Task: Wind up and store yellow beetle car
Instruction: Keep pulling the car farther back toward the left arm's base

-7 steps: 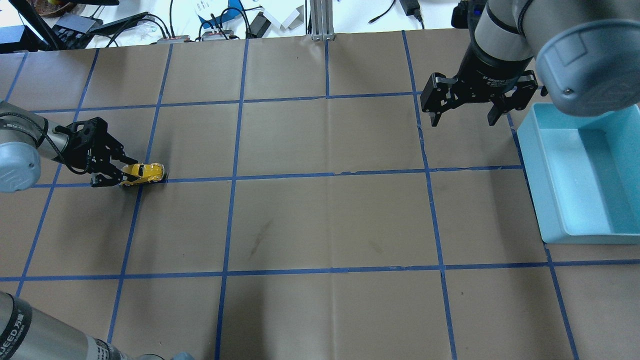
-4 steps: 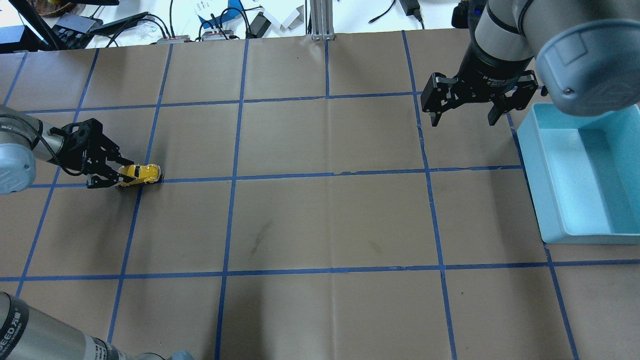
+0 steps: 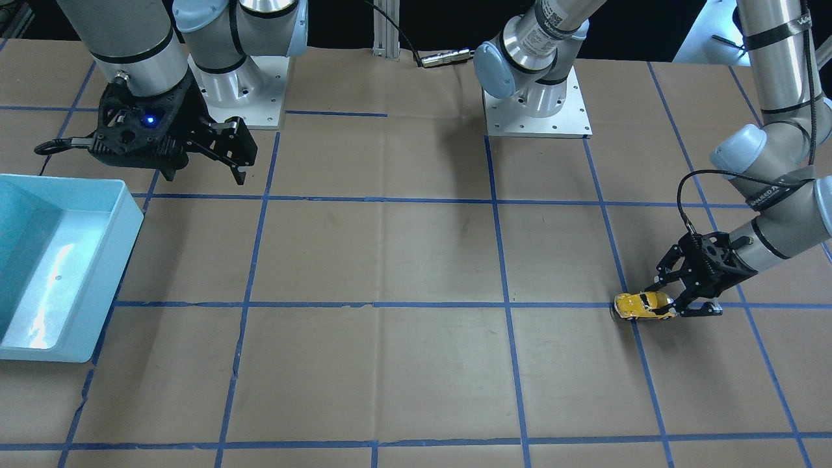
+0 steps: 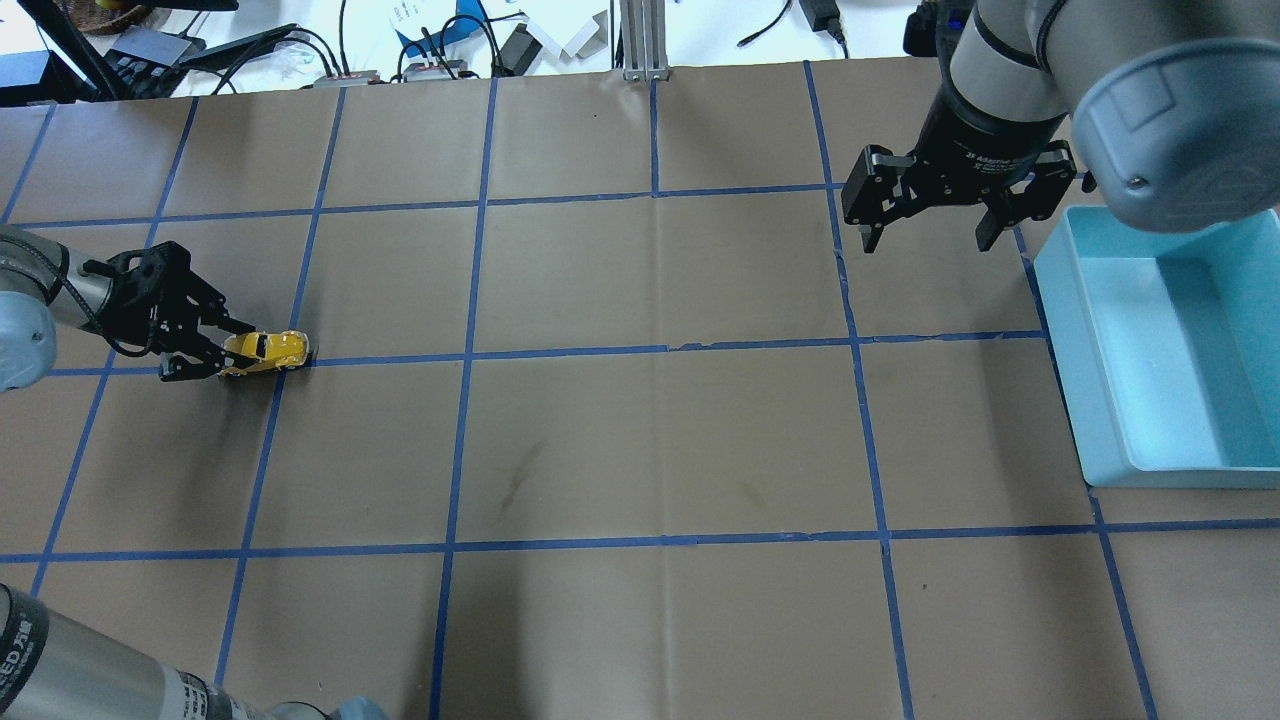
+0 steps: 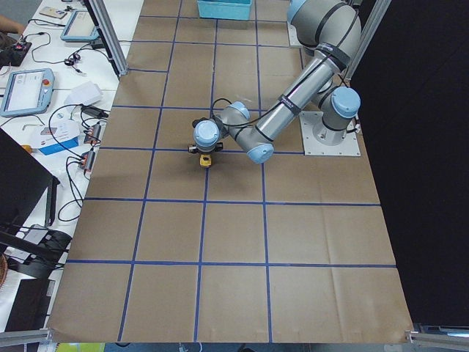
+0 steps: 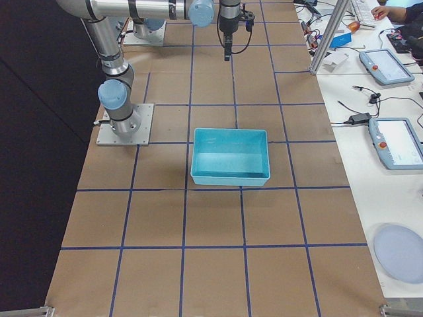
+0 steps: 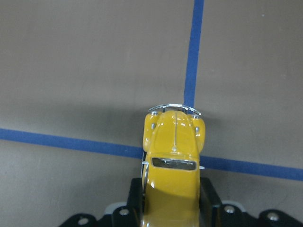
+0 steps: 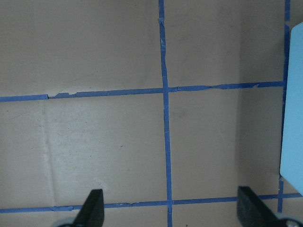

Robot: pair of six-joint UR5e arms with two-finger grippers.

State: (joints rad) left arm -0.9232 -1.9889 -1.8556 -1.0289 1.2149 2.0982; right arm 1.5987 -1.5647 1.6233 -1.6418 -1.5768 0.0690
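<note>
Left gripper (image 4: 226, 352) low at the table's (image 4: 660, 440) left side, clamped on the car (image 4: 263, 349). The wrist view shows the fingers (image 7: 135, 195) pressed to both flanks of the rear half, nose (image 7: 174, 124) sticking out free ahead. Car (image 3: 642, 305) sits at table level on a crossing of blue tape (image 4: 560, 352), one line running under its body and the other leading off from the front bumper. It points along the table toward the right side. Whether the wheels bear on the paper I cannot tell for certain, though the body looks level and down. Right gripper (image 4: 928, 240) hangs above the far right squares, jaws wide apart and holding nothing, with both fingertips (image 8: 93, 208) framing bare paper. It is just beside the blue bin (image 4: 1180, 475) at the right edge, and the car is well apart from both. Judgement: this is the winding step, with the grasp made and the car held against the surface. How much wind is in the spring, if any, cannot be read from here. Left to do, as I read it: finish the wind, let go, recover the car wherever it ends up, and drop it in the bin. The car is not in the bin, so storage is not yet begun. Early to middle of the job.
</note>
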